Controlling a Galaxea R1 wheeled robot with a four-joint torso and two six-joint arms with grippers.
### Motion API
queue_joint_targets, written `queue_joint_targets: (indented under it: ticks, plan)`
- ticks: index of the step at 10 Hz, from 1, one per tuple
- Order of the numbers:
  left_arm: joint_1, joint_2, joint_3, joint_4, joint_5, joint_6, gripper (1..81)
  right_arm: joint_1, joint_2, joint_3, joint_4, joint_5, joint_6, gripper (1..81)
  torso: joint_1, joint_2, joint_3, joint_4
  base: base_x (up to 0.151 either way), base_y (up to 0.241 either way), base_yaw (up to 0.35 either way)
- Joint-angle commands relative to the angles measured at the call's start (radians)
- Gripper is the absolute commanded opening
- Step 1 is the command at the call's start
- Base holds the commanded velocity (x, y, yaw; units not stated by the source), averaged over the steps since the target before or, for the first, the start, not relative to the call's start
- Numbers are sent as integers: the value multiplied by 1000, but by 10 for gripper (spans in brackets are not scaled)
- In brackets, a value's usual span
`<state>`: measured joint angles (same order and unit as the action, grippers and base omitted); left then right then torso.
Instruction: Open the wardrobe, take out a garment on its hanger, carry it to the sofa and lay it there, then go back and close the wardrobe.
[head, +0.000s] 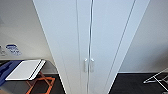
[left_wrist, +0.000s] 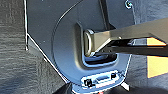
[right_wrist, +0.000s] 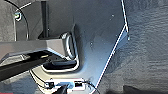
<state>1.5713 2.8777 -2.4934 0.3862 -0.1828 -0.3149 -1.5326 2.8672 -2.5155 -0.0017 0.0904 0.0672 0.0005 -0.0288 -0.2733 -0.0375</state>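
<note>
Wardrobe (head: 100, 37): tall and white, taking up the centre of the head view from top edge to bottom edge; both doors shut, so the interior is hidden.
Handles (head: 88, 65): two small vertical ones, side by side at the centre seam, low in the frame; blurred, their shape hard to make out.
Wardrobe edges: top and foot cut off by the frame.
Wall (head: 17, 27): pale, to either side of the wardrobe; a blue mark (head: 12, 47) at the left edge, too blurred to read.
Folding stand (head: 37, 81): lower left of the head view, orange crossed legs under a white flat top (head: 23, 69); partly cut off at the bottom edge.
Blue thing (head: 6, 70): at the far left edge, mostly cut off, cannot be identified.
Rack (head: 157, 78): thin pale frame at the lower right corner, cut off by the edge.
Floor (head: 130, 83): dark carpet.
Left fingers: cannot tell whether open or closed.
Right fingers: cannot tell either.
Wrist views: dark carpet (left_wrist: 15, 50) beside robot parts.
</note>
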Motion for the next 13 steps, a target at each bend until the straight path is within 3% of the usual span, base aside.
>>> queue_joint_targets:
  ticks: [1,5,9,11,13]
  plan:
    - [-3,-7,5,19,52,3,811,10,-15,2,-6,-61,-4,811,0,0,0,0,93,0,0]
    - [-1,-3,4,19,52,3,811,11,-13,0,-6,-61,-6,811,1,0,0,0,90,0,0]
    - [-1,-4,10,19,52,3,811,11,-18,11,-7,-61,-7,811,2,1,0,0,0,0,0]
    - [-1,-16,33,19,52,2,811,25,-48,64,-8,-63,-7,811,1,0,0,0,0,0,0]
    - [-6,-87,141,17,52,0,811,50,-142,225,-6,-69,-6,811,1,0,0,0,0,0,0]
